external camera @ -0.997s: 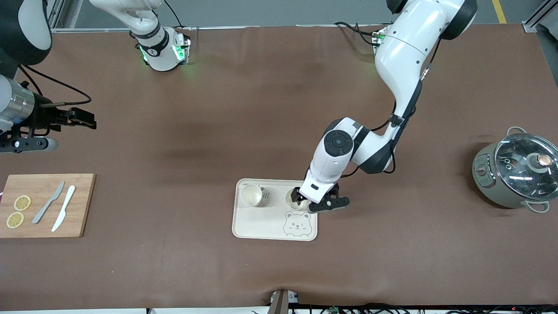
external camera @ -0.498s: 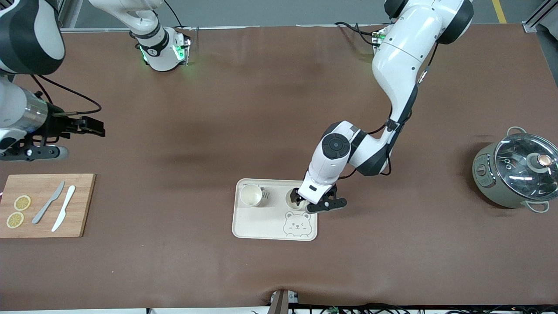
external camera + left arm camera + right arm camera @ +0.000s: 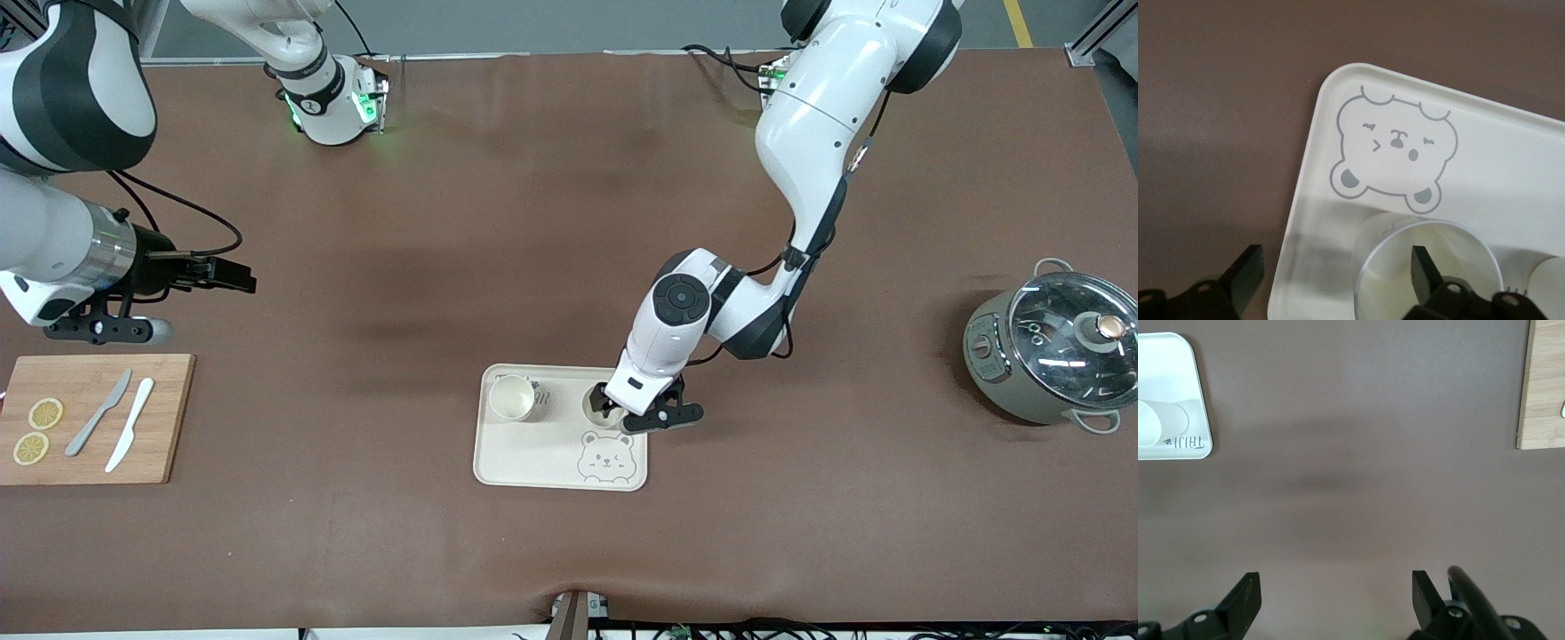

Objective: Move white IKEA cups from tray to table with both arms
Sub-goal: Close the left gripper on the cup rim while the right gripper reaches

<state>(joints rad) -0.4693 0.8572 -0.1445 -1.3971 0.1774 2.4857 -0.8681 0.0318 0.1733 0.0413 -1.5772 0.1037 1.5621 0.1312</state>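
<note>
Two white IKEA cups stand upright on the cream bear tray [image 3: 533, 455]. One cup [image 3: 513, 397] is at the tray corner toward the right arm's end. The other cup [image 3: 594, 402] is under my left gripper [image 3: 613, 412]. In the left wrist view, my left gripper [image 3: 1335, 263] is open: one finger [image 3: 1423, 267] is inside this cup [image 3: 1465, 267], the other [image 3: 1248, 267] is outside it, over the table past the tray's rim [image 3: 1305, 200]. My right gripper [image 3: 238, 275] is open and empty over bare table toward the right arm's end, and shows in its wrist view [image 3: 1335, 587].
A wooden cutting board [image 3: 169, 418] with two knives and two lemon slices lies at the right arm's end. A grey pot with a glass lid [image 3: 1053, 356] stands at the left arm's end. The right wrist view shows the tray corner [image 3: 1178, 360] and the board's edge [image 3: 1541, 387].
My right arm has swung its gripper toward the middle of the table. My left gripper has shifted slightly at the cup and stays open.
</note>
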